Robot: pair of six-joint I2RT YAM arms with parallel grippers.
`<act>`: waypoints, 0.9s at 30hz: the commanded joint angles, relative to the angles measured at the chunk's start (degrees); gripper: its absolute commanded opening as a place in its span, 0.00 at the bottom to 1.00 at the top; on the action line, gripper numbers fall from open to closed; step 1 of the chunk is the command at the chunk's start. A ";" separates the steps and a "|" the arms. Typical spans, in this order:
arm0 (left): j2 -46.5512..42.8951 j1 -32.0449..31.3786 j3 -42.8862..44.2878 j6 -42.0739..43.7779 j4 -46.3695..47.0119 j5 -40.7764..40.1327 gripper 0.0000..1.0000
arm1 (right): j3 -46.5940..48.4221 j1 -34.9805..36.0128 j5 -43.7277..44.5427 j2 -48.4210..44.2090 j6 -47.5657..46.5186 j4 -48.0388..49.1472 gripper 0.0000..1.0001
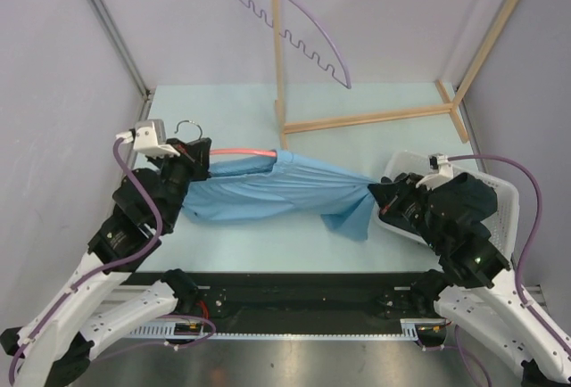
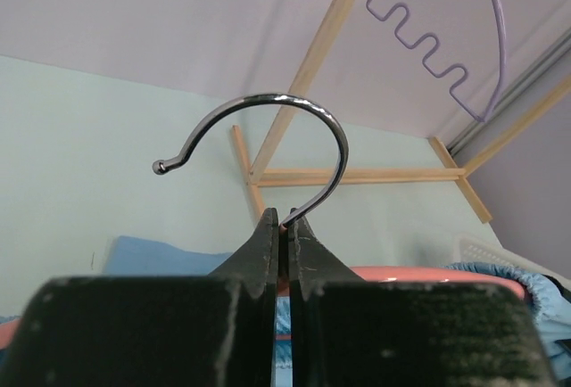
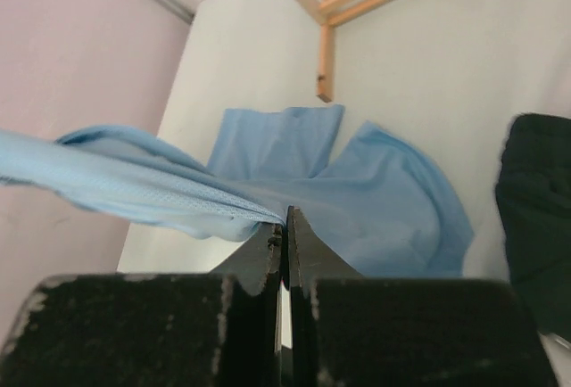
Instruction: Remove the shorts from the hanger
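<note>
Above the pale tabletop, blue shorts stretch between both arms, waist threaded on the hanger. Left end effector clamps its hook; right end effector clamps the fabric's far end. Pulled harder, the elastic may snag and the fabric slip from grip.

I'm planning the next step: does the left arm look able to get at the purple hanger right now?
Probably not. The left pincer is shut on the pink hanger's hook, so it is occupied, and the purple hanger hangs high on the wooden rack, farther back.
</note>
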 commanded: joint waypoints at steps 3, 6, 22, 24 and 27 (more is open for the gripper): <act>-6.83 1.68 0.39 1.72 6.63 -13.06 0.00 | 1.01 -7.97 13.16 -2.19 2.34 -14.22 0.00; -6.84 1.59 1.27 1.63 5.76 -10.87 0.00 | 0.93 -9.38 9.65 -2.80 0.41 -11.34 0.00; -12.01 1.68 -0.48 -0.74 3.82 -18.58 0.00 | 0.22 -15.71 12.89 -7.46 12.43 -18.60 0.00; -13.16 1.68 -1.19 -0.83 3.65 -20.61 0.00 | 0.31 -16.15 12.63 -7.38 12.79 -18.78 0.00; -15.79 1.68 -2.76 -1.09 4.79 -22.90 0.00 | 0.05 -16.59 11.84 -6.41 13.14 -18.87 0.00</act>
